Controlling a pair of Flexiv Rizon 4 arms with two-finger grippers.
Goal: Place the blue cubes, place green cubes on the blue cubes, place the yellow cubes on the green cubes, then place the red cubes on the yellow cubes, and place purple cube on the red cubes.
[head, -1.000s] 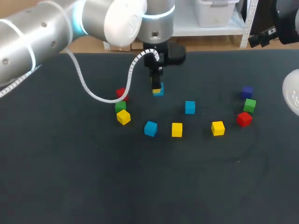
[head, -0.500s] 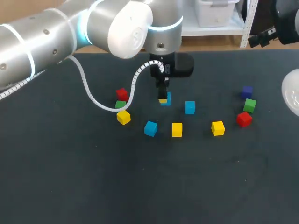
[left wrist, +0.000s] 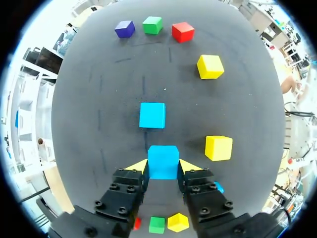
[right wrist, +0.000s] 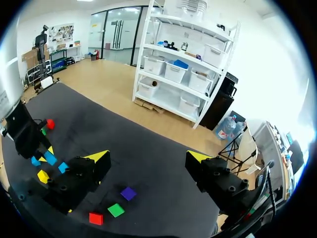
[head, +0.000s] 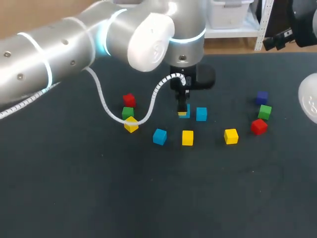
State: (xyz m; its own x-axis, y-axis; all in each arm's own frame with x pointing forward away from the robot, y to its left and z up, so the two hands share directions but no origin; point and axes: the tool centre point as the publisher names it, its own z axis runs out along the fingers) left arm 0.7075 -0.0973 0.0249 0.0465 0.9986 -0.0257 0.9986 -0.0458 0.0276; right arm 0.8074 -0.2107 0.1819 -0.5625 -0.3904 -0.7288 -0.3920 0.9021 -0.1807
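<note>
Left tool grips a blue cube between its yellow tips, just beside a second blue cube near the middle of the table. Right tool hangs with its fingers wide apart; a purple cube, a green cube and a red cube lie on the table ahead of it.

No text, label, number or sign can be read in any view. The blue cube, seen closest in the left wrist view, shows only plain coloured faces, and the other cubes are the same. The table carries no print that can be made out.
</note>
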